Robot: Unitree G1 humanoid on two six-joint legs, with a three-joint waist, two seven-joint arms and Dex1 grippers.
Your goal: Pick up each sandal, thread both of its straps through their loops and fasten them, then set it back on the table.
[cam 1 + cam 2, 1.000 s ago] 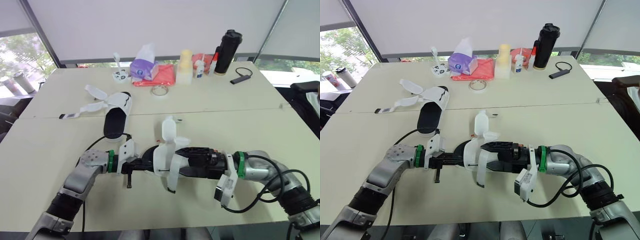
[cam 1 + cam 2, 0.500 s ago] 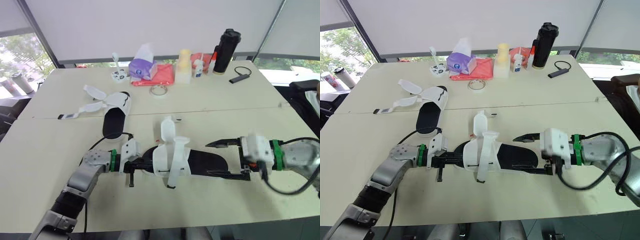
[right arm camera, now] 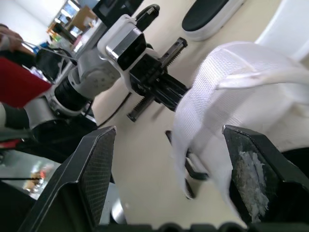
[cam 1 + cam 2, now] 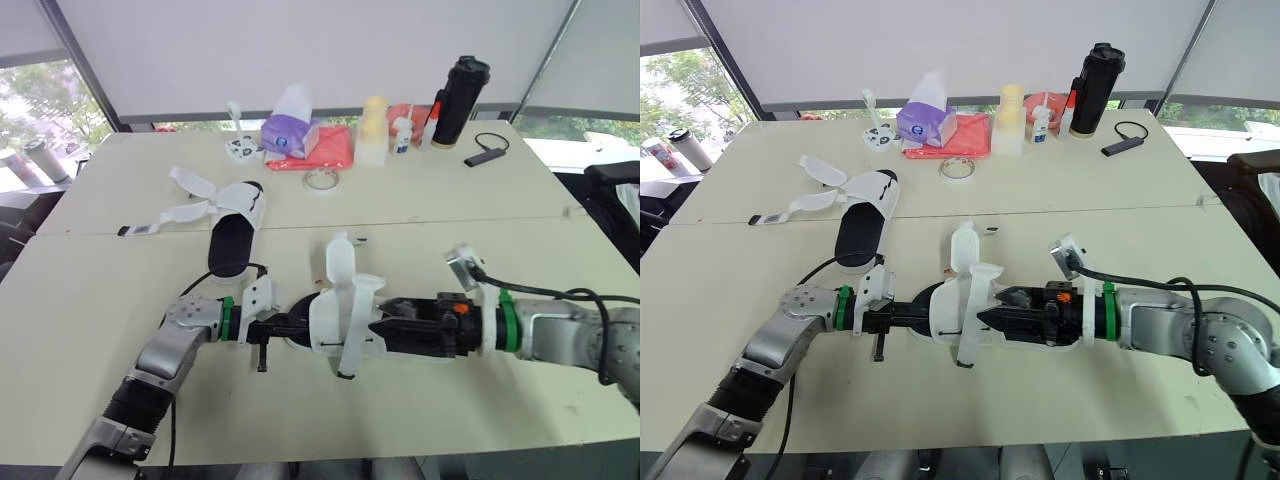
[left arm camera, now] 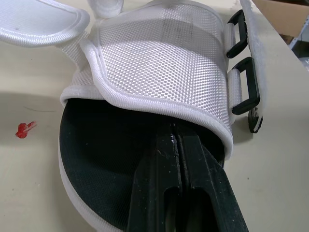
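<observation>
The near sandal (image 4: 345, 318), white mesh upper on a black sole, lies on the table (image 4: 120, 290) between my grippers. One strap (image 4: 338, 262) stands up behind it and another (image 4: 350, 355) hangs off the front; its black loops (image 5: 244, 89) sit empty. My left gripper (image 4: 290, 327) is shut at the toe end, its fingertips (image 5: 176, 140) resting on the insole under the upper's edge. At the heel end my right gripper (image 4: 383, 327) is open, and its fingers (image 3: 96, 169) are over the heel, tips near the upper's edge. The second sandal (image 4: 237, 225) lies further back on the left with its straps (image 4: 190, 200) splayed.
Along the table's far edge stand a purple tissue box (image 4: 290, 132), a red cloth (image 4: 330, 152), a tape roll (image 4: 320, 180), a cream bottle (image 4: 373, 130), a black flask (image 4: 457, 103) and a small black device (image 4: 485, 156) with a cable.
Half a second ago my right gripper was drawn back to the right of the sandal; it has now come back in over the heel, open. The left gripper and both sandals have not moved.
</observation>
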